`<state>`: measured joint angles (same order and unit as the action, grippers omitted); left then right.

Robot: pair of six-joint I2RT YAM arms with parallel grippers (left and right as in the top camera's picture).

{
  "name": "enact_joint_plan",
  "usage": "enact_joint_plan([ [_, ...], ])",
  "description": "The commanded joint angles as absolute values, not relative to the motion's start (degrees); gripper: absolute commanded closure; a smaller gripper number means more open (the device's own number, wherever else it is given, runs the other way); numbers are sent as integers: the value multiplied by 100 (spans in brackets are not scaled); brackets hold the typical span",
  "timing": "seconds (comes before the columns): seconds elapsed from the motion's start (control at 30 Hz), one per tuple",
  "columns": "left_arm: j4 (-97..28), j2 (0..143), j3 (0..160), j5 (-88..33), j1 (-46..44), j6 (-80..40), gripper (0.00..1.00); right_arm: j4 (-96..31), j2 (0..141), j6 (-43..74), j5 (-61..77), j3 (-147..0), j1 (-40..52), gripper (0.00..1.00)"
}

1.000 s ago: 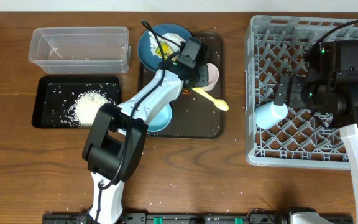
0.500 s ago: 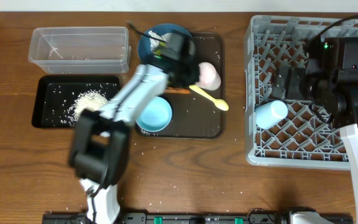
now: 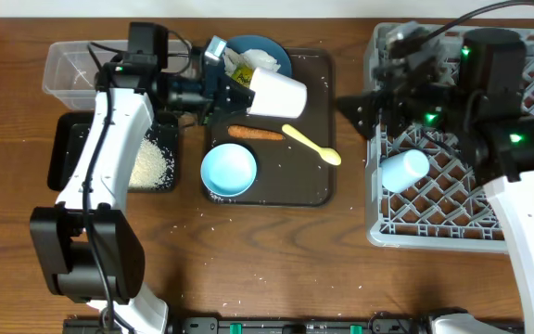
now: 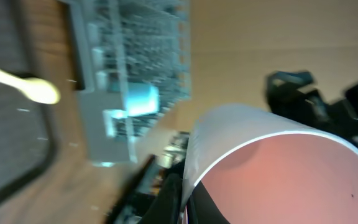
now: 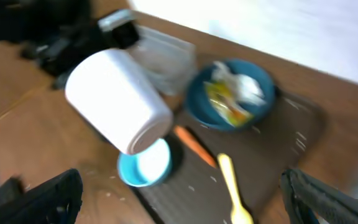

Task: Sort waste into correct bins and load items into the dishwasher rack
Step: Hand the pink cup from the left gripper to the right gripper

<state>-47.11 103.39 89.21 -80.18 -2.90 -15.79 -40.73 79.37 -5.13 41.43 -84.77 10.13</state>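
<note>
**Lifting the pink cup toward the rack**

- Behind the left claw's wrist: tub (image 3: 82, 70) and black tray (image 3: 68, 153), which holds rice (image 3: 146, 165).
- Left claw (image 3: 237, 93): clenched on the rim of the pink cup (image 3: 276, 93). The cup is held sideways and aloft, probably to clear the clutter.
- Beneath its fingertips: dish (image 3: 248, 42) holding tissue (image 3: 265, 60) and wrapper (image 3: 241, 72), both unsorted. Carrot (image 3: 256, 133), bowl (image 3: 228, 172) and spoon (image 3: 311, 144) lie just beyond.
- Right claw (image 3: 371, 104): released and empty, facing the cup, perhaps for a handover.
- Just beside it: blue cup (image 3: 404, 170), lying in the rack (image 3: 452, 223).

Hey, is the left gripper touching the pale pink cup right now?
Touching. Overhead, the jaws of the left gripper clamp the rim of the pale pink cup; the right wrist view shows it aloft.
</note>
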Motion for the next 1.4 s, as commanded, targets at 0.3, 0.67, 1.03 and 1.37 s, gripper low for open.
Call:
enact_joint_plan([
  [0.3,-4941,10361,8936,-9015,-388,-1551,94,-3868,8077,-1503,4912,-8414,1715,1],
  [0.67,-5328,10361,8936,-9015,-475,-1500,94,-3041,8748,-1551,5369,-8414,1820,6],
  [1.03,-5356,10361,8936,-9015,-475,-1503,94,-2679,9111,-1796,6184,-8414,1820,22],
  [1.37,-5356,10361,8936,-9015,-475,-1503,94,-2729,9115,-1831,6392,-8379,1859,26],
])
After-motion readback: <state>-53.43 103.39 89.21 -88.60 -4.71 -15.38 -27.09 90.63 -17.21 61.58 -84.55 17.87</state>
